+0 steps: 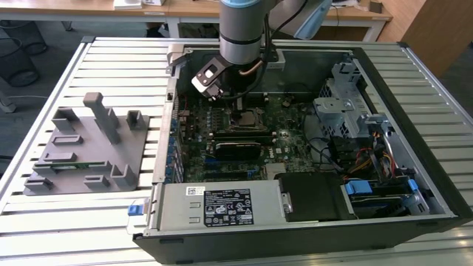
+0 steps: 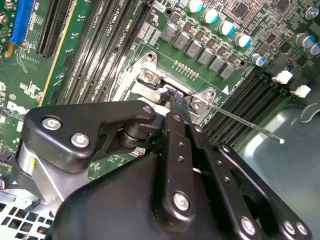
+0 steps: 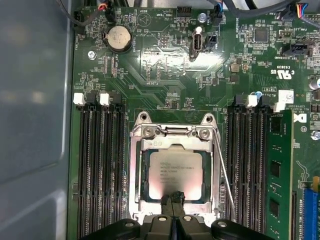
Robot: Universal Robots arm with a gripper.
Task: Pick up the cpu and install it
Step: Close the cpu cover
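Pincer (image 3: 172, 196): mine, at the end of the arm reaching down into the open computer case (image 1: 414, 111). The fingertips are pressed together with no gap showing between them. They sit at the near edge of the cpu; I cannot tell whether they touch it.

Item 1, cpu (image 3: 175, 167): silvery square top, lying flat and square inside the socket frame (image 3: 137, 150) on the motherboard (image 3: 165, 70). It is neither tilted nor lifted. In the second wrist view my pincer (image 2: 172, 97) points at this same socket, and a pale sliver shows just beside the tip.

Item 2, retention lever (image 3: 222, 170): a thin wire rod running beside the socket. In the second wrist view it (image 2: 245, 122) angles out away from the board, so I judge it unlatched.

Item 3, memory stick (image 3: 277, 175): green, seated in a slot well to one side of the socket. It is not part of this job.

Item 4, grey fixture tray (image 1: 88, 149): on the slatted desk (image 1: 111, 55), on the exterior view's left, apart from the case.

Status: pick-up and carry are done, judging by how things lie, and the cpu is placed in its seat. Outstanding: the lever is not down, so I rate the chip as set in but not yet clamped. My pincer is not yet clear of the socket.
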